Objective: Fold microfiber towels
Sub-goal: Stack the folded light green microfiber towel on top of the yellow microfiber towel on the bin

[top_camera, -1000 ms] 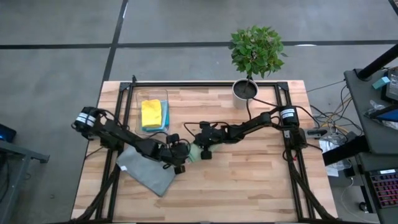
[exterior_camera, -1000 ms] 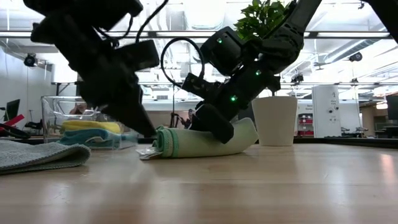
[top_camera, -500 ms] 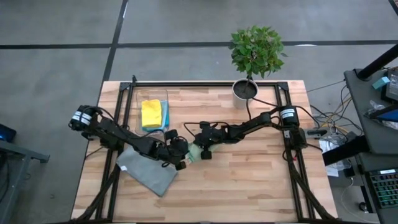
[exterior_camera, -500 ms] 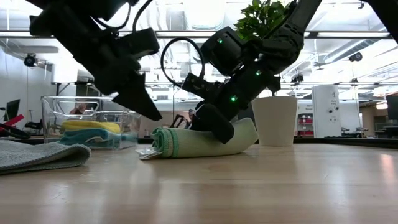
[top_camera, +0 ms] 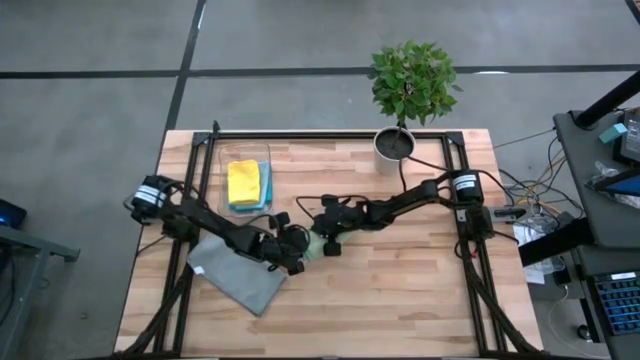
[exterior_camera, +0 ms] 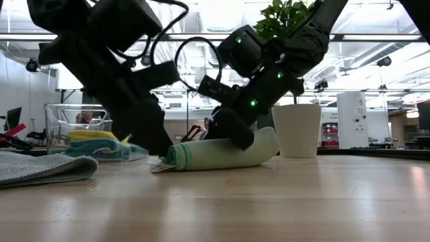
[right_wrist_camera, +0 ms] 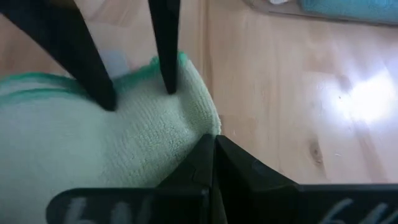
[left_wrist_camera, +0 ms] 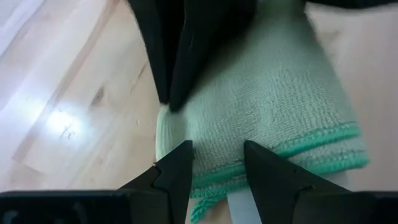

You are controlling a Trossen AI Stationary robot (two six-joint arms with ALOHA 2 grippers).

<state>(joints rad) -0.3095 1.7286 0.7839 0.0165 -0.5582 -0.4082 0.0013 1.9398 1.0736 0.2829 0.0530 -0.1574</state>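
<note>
A light green towel point(exterior_camera: 215, 154) with a darker green hem lies folded into a thick bundle on the table's middle point(top_camera: 314, 244). My right gripper point(exterior_camera: 240, 140) is shut and sits on top of the bundle. My left gripper point(left_wrist_camera: 214, 149) is open at the bundle's hemmed end, both fingers near one corner of the hem. A grey towel point(top_camera: 235, 275) lies flat by the near left edge. A yellow towel point(top_camera: 243, 182) and a teal one point(top_camera: 265, 185) lie in the clear bin. My left gripper sets its two open fingertips point(right_wrist_camera: 109, 99) on the top layer at the towel's hemmed end point(left_wrist_camera: 214, 177), slanting down from the table's left; nothing is pinched. The towel lies on the table. My right gripper presses its shut fingertips point(right_wrist_camera: 214, 146) on the bundle's top near its long folded edge point(right_wrist_camera: 199, 124), slanting down from the table's right. The cloth dents under them point(exterior_camera: 232, 142). The towel stays on the table.
The clear plastic bin point(top_camera: 222, 160) stands at the far left. A white pot point(top_camera: 394, 147) with a green plant stands at the far edge, right of the middle. Bare wood lies to the right and near side of the towel.
My left gripper rose a little off the towel's hemmed end, then came back down onto it, tipped more steeply. Its fingers stayed equally open. The green towel has kept its place under my right gripper.
</note>
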